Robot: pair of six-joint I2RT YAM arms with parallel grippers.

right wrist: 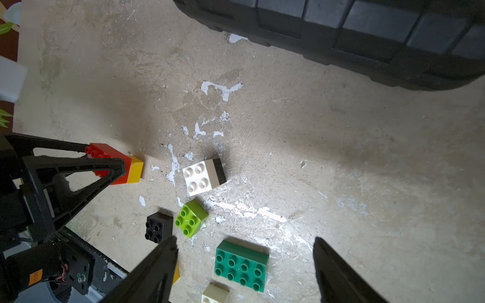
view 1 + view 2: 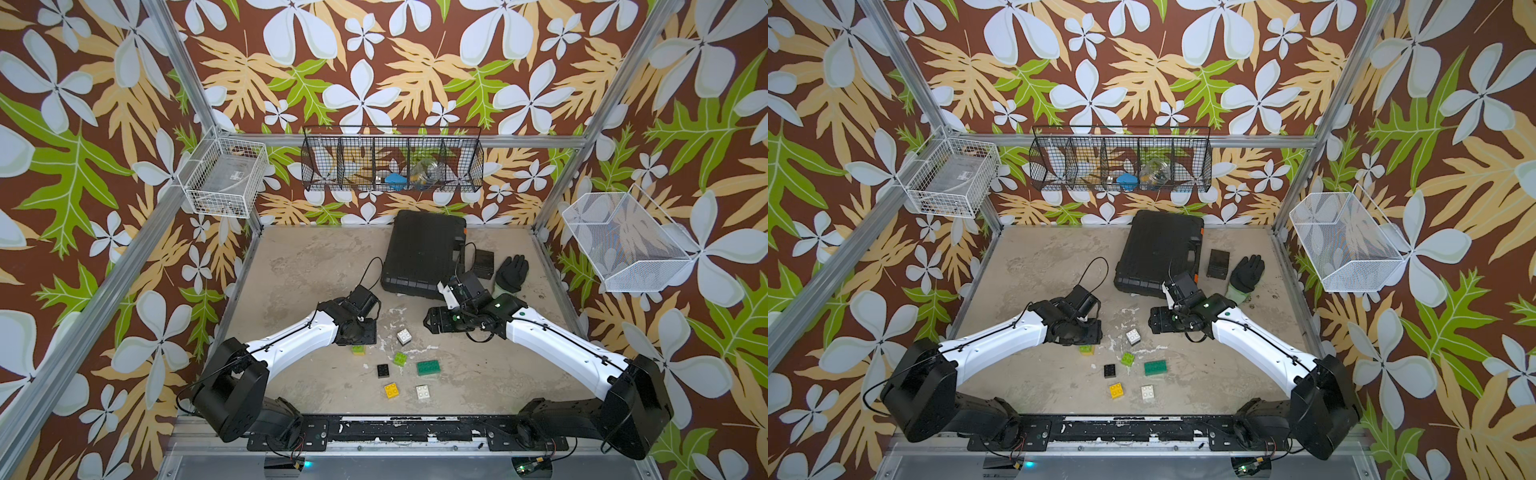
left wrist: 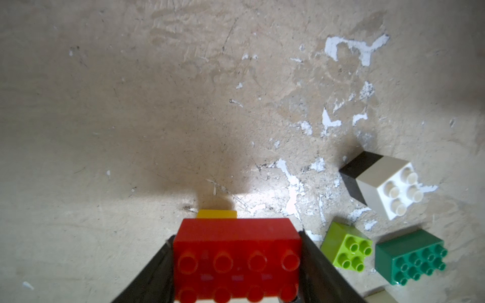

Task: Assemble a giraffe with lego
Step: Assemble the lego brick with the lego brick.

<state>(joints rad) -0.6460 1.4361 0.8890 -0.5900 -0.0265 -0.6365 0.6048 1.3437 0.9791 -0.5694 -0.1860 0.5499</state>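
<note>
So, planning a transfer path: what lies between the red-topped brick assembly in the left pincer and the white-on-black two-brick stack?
Only bare, paint-chipped tabletop separates the red-topped assembly from the stack; the right wrist view shows it.

left gripper (image 2: 1088, 337) over a yellowish brick (image 2: 1087, 350) (mostly hidden). Loose beside it: white brick (image 2: 1133, 336), lime brick (image 2: 1128, 359), black brick (image 2: 1109, 370), green brick (image 2: 1155, 367), yellow brick (image 2: 1116, 390), second white brick (image 2: 1147, 392). right gripper (image 2: 1158, 322) hangs clear of them.

On the tabletop (image 2: 299, 266) the case (image 2: 424, 253) lies at the back, with the small box (image 2: 484, 262) and glove (image 2: 512, 272) to its right. Nearer the front, between the arms, lies loose lego (image 2: 391, 390): a two-brick stack (image 2: 404, 336) rearmost, the long brick (image 2: 428, 367) in front and right of it. Left of the stack, the left end effector (image 3: 236, 234) clasps the giraffe (image 1: 135, 169), seemingly standing on the tabletop
</note>
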